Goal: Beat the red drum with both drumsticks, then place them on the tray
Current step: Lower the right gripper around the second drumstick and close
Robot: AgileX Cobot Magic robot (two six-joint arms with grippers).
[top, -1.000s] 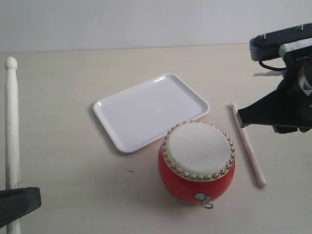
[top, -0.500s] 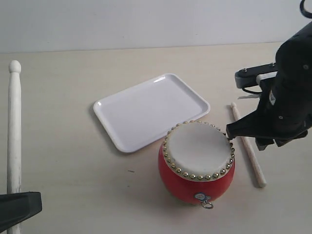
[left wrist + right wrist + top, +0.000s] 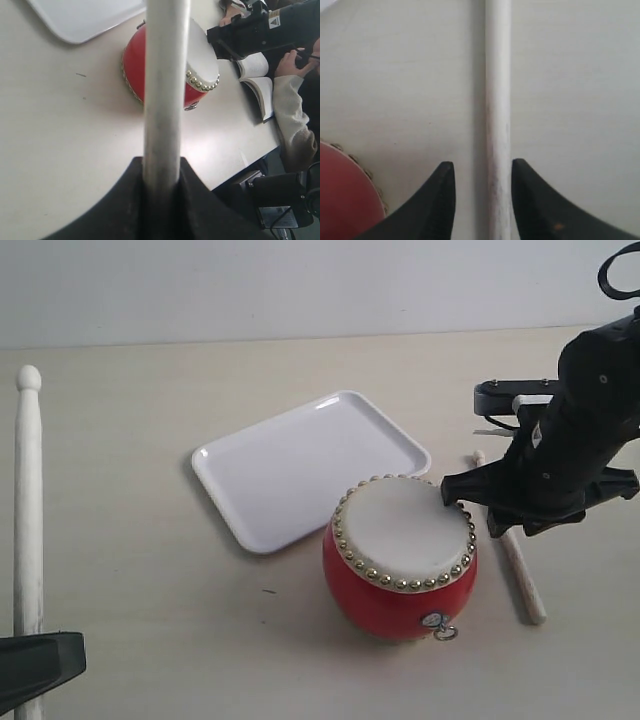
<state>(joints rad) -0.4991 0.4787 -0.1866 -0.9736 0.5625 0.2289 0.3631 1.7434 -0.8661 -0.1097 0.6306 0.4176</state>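
The drumsticks are light, stiff, slim wood, smooth enough to roll or twist in a loose pinch. I judge each is best taken on the plain shaft toward the butt, leaving the knob tip free to swing. One, the held drumstick (image 3: 27, 490), stands upright at the near left, knob uppermost. The left claw (image 3: 28, 660) pinches it fast low on the shaft, well apart from the red drum (image 3: 400, 565). The other, the lying drumstick (image 3: 522, 575), rests flat on the bench (image 3: 130, 570) just right of the drum. The right arm is bent down over it, wrist aimed at the bench. The right claw (image 3: 485, 200) is spread, its jaws straddling the shaft with nothing gripped. One end of the claw's wide body sits close against the drum's studded rim; I cannot tell whether it touches. The tray (image 3: 300, 465) lies just beyond the drum, to its far left
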